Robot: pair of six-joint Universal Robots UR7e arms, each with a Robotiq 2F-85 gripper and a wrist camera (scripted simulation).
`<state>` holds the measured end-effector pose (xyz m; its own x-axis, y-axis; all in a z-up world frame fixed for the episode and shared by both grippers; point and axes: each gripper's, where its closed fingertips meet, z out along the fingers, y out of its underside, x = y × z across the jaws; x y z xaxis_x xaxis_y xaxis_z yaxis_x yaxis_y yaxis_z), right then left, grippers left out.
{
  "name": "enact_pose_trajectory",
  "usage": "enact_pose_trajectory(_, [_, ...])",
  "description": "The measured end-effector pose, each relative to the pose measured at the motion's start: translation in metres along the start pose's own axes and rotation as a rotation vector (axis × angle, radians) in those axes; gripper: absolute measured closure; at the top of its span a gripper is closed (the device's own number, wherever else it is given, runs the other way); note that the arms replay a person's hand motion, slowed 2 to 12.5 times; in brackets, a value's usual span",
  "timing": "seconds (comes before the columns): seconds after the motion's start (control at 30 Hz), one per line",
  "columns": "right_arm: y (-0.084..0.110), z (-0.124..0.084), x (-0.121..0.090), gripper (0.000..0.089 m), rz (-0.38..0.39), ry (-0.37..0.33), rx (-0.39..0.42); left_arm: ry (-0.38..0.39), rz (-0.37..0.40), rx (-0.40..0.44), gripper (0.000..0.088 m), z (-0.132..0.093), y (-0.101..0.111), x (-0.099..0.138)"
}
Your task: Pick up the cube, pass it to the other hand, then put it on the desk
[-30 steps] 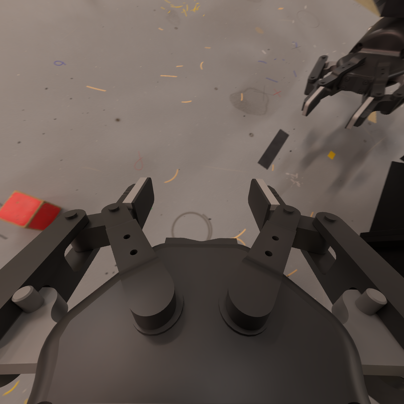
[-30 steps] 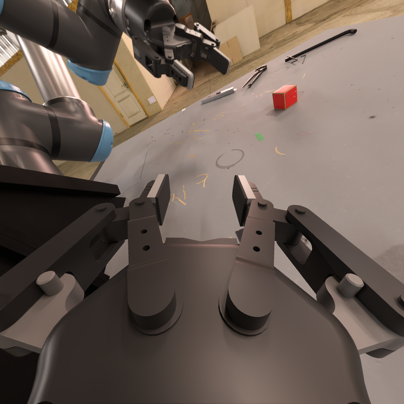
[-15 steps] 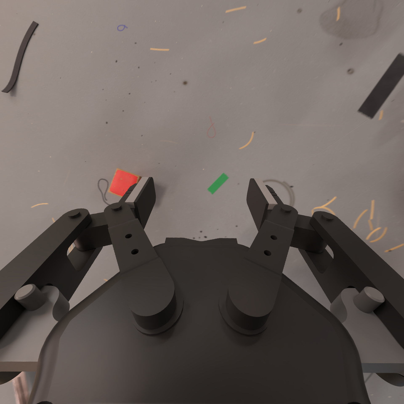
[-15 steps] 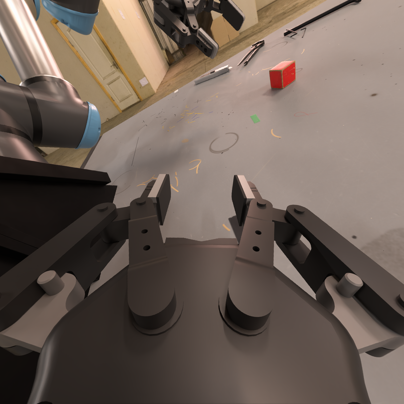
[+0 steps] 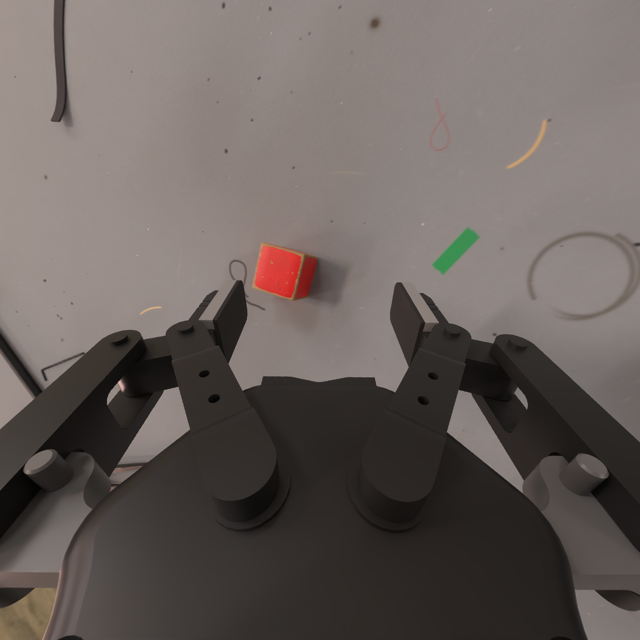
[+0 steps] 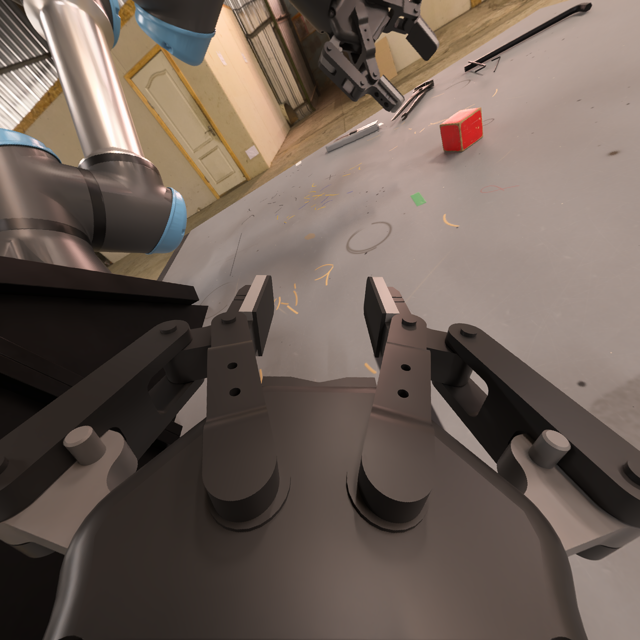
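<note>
Cube (image 5: pixel 284 270) now appears ahead of the gap, no longer behind the left claw (image 5: pixel 318 304) finger, as the claw has moved; sits on the bench (image 5: pixel 346 104); both claws wide open; looks light, rigid; grab opposite flat faces.

Spread left pincer (image 5: pixel 318 301) above red cube (image 5: pixel 284 271)

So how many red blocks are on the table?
1. The only red block sits on the grey table, just ahead of the open left hand and nearer its left finger. In the right wrist view it is far off, beside a green patch.
</note>
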<state>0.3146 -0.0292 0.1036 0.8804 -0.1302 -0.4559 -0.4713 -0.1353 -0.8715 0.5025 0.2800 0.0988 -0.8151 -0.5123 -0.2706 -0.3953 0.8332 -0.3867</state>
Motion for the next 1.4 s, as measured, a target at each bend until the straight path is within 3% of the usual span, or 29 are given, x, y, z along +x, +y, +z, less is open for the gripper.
enact_pose_trajectory(0.17, [0.002,-0.002,0.0,0.043,0.008,-0.002,-0.004,-0.016,0.035,-0.041,0.0152,0.011,0.001,-0.014])
enact_pose_trajectory(0.77, [0.003,-0.014,0.006,0.0434,0.017,0.034,0.012,0.131,0.133,-0.147,0.0116,0.048,0.005,-0.021])
enact_pose_trajectory(1.07, [0.002,-0.018,0.007,0.0435,0.034,0.024,0.03,0.134,0.191,-0.21,0.0068,0.062,0.012,-0.027])
enact_pose_trajectory(1.4, [0.003,-0.019,0.01,0.0435,0.056,0.018,0.037,0.164,0.209,-0.254,0.0122,0.076,0.018,-0.029])
